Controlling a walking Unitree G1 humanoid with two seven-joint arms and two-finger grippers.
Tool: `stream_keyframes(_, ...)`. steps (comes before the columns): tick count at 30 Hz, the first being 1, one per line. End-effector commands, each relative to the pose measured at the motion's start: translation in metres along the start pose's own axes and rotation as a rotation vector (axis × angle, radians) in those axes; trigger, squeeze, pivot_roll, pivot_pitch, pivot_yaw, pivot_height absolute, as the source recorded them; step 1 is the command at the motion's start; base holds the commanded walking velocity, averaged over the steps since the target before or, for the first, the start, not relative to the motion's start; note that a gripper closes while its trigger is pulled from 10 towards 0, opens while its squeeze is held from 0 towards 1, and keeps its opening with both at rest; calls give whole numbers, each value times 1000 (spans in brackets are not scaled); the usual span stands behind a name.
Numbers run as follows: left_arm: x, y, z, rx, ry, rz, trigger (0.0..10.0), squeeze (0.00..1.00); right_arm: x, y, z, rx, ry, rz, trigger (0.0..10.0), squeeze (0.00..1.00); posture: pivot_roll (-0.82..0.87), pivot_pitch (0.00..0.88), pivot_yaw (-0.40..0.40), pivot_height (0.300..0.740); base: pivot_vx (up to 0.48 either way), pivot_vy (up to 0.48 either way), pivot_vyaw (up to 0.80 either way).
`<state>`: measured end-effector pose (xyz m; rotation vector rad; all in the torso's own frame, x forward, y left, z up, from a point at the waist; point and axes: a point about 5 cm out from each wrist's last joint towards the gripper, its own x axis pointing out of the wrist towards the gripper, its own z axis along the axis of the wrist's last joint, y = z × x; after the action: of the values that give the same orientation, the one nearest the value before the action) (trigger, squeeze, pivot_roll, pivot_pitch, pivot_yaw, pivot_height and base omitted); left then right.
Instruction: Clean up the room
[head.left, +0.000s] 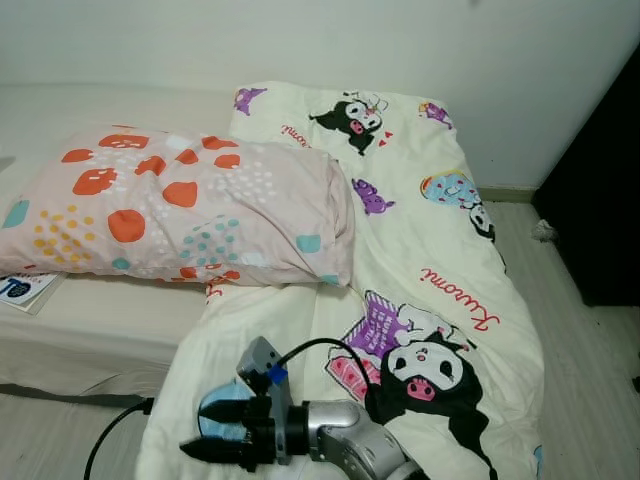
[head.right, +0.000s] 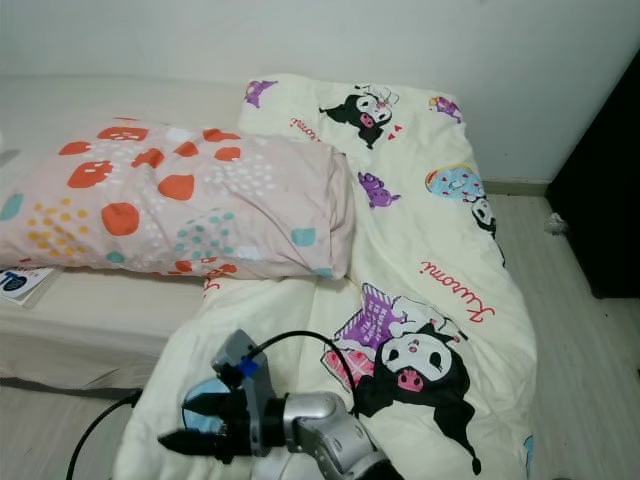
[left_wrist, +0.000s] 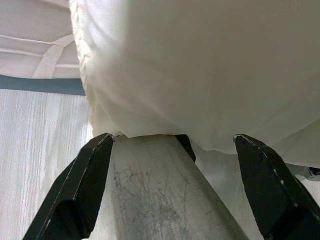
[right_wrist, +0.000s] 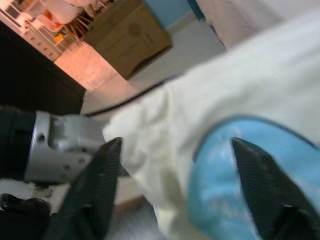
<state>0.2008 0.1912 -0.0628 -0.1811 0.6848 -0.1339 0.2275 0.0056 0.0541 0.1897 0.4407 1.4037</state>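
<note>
Reaching low, right gripper (head.left: 215, 430) fingers spread over the cartoon-print quilt (head.left: 430, 270) edge; left gripper (left_wrist: 175, 190) also spread. Risk: thin fabric slipping out, dragging the pillow (head.left: 190, 205).

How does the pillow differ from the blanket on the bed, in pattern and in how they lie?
The pillow is pinkish with orange, yellow and teal spots; the blanket is cream with cartoon characters and red lettering. The pillow lies plump across the mattress; the blanket lies flat and rumpled, with one edge hanging off the bed. The pillow's end overlaps the blanket. Both are soft bedding.
</note>
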Motion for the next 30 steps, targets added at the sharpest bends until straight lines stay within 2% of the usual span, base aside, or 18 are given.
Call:
stream_keyframes(1, -5, -11, -28, -22, 115, -21, 10000, 0, -4, 1, -6, 17, 16, -13, 10000, 1000, -97, 174, 16, 560, 0, 0, 0)
stream_keyframes(9, -2, -13, -25, -13, 115, -25, 10000, 0, -6, 3, -6, 25, 2, -5, 10000, 1000, -111, 158, 15, 560, 0, 0, 0)
stream_keyframes(13, 1, -14, -19, 10, 107, -26, 10000, 0, -10, 5, 2, 43, -57, 11, 10000, 1000, -114, 145, 13, 560, 0, 0, 0)
stream_keyframes(14, 3, -3, -6, 170, 105, 37, 10000, 0, -32, -7, 24, 104, -224, -45, 10000, 1000, -127, 133, 11, 560, 0, 0, 0)
stream_keyframes(15, 3, -3, -6, 170, 105, 37, 10000, 0, -32, -7, 24, 104, -224, -45, 10000, 1000, -127, 133, 11, 560, 0, 0, 0)
stream_keyframes(16, 4, 3, -1, 249, 106, 69, 10000, 0, -42, -12, 32, 122, -283, -74, 10000, 1000, -127, 133, 11, 560, 0, 0, 0)
stream_keyframes(17, 2, 14, 7, 329, 103, 125, 10000, 0, -55, -19, 40, 140, -350, -115, 10000, 835, -132, 128, 12, 560, 0, 0, 0)
stream_keyframes(18, 2, 14, 7, 329, 103, 125, 10000, 0, -55, -19, 40, 140, -350, -115, 10000, 835, -132, 128, 12, 560, 0, 0, 0)
stream_keyframes(19, -1, 31, 15, 380, 112, 216, 10000, 0, -68, -26, 47, 152, -409, -160, 10000, 635, -138, 123, 14, 560, 0, 0, 0)
stream_keyframes(20, -3, 41, 20, 402, 117, 277, 10000, 0, -77, -30, 50, 158, -443, -187, 10000, 635, -138, 123, 14, 560, 0, 0, 0)
stream_keyframes(21, -9, 59, 28, 409, 123, 375, 10000, 0, -90, -35, 53, 160, -477, -233, 10000, 337, -143, 117, 17, 560, 0, 0, 0)
stream_keyframes(22, -16, 76, 35, 418, 130, 470, 10000, 0, -101, -38, 52, 153, -488, -277, 10000, 212, -145, 115, 19, 560, 0, 0, 0)
stream_keyframes(23, -16, 76, 35, 418, 130, 470, 10000, 0, -101, -38, 52, 153, -488, -277, 10000, 212, -145, 115, 19, 560, 0, 0, 0)
stream_keyframes(25, -29, 102, 46, 442, 143, 618, 10000, 0, -118, -42, 47, 138, -486, -344, 10000, 122, -150, 104, 24, 560, 0, 0, 0)
stream_keyframes(26, -33, 109, 50, 456, 147, 662, 10000, 0, -122, -43, 45, 135, -483, -366, 10000, 0, -150, 101, 25, 560, 0, 0, 0)
stream_keyframes(27, -33, 109, 50, 456, 147, 662, 10000, 0, -122, -43, 45, 135, -483, -366, 10000, 0, -150, 101, 25, 560, 0, 0, 0)
stream_keyframes(28, -42, 123, 59, 466, 136, 755, 10000, 0, -135, -47, 42, 138, -498, -441, 10000, 0, -157, 87, 25, 560, 0, 0, 0)
stream_keyframes(30, -46, 129, 64, 464, 124, 793, 10000, 0, -141, -51, 42, 139, -512, -487, 10000, 0, -158, 81, 25, 560, 0, 0, 0)
